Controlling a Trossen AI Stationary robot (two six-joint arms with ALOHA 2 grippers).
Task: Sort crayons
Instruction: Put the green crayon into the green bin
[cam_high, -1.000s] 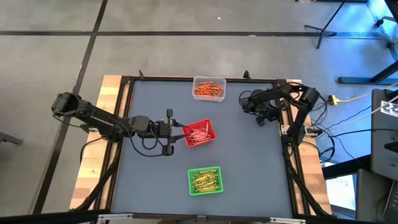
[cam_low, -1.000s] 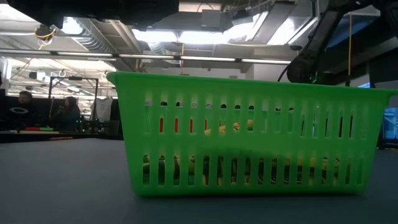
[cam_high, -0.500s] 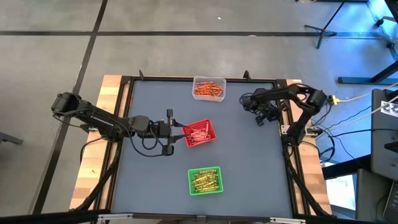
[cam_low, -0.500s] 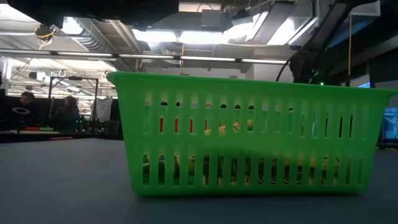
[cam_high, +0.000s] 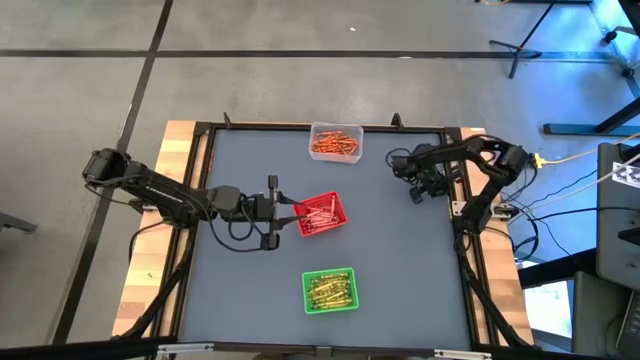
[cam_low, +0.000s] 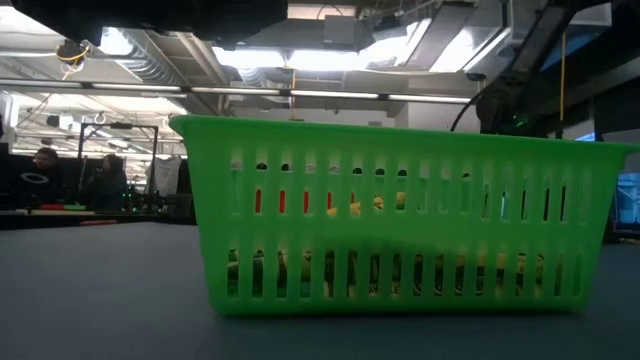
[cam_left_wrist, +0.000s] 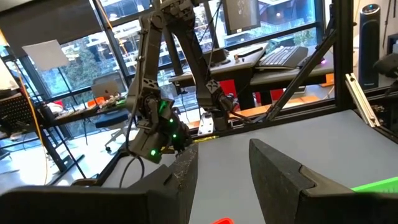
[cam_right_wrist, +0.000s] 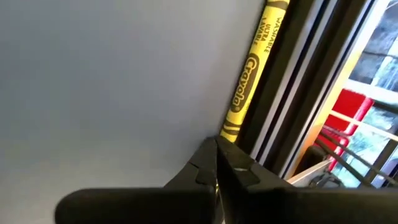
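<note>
Three trays stand on the grey table: a clear one (cam_high: 336, 143) of orange crayons at the far edge, a red one (cam_high: 322, 213) in the middle, and a green one (cam_high: 330, 290) (cam_low: 400, 215) of olive crayons near the front. My left gripper (cam_high: 290, 212) (cam_left_wrist: 224, 162) reaches level from the table's left to well above the red tray's left corner. My right gripper (cam_high: 425, 190) (cam_right_wrist: 217, 146) is shut and slants down by the table's right edge. Its tips are at one end of a yellow crayon (cam_right_wrist: 241, 87) that lies flat along the black edge rail. My left gripper has its fingers (cam_left_wrist: 273, 174) empty in the air, well above the red tray's left corner (cam_high: 299, 213), coming level from the table's left. The picture's lower edge cuts off the red tray, with only a scrap of red (cam_left_wrist: 221, 220) showing. The tray is not lifted. My right gripper's shut fingertips (cam_right_wrist: 208, 155) stand at the yellow crayon's nearer end (cam_right_wrist: 229, 132), slanting down from above. I cannot tell whether they touch it.
The black frame rail (cam_right_wrist: 280, 93) runs right beside the yellow crayon. In the low view the green tray fills the middle and hides most of the table behind it. People sit in the room far off at the left (cam_low: 40, 165).
My right arm's elbow has swung a little toward the table's right edge and its gripper has tipped slightly, staying shut. My left arm and the trays have kept still.
</note>
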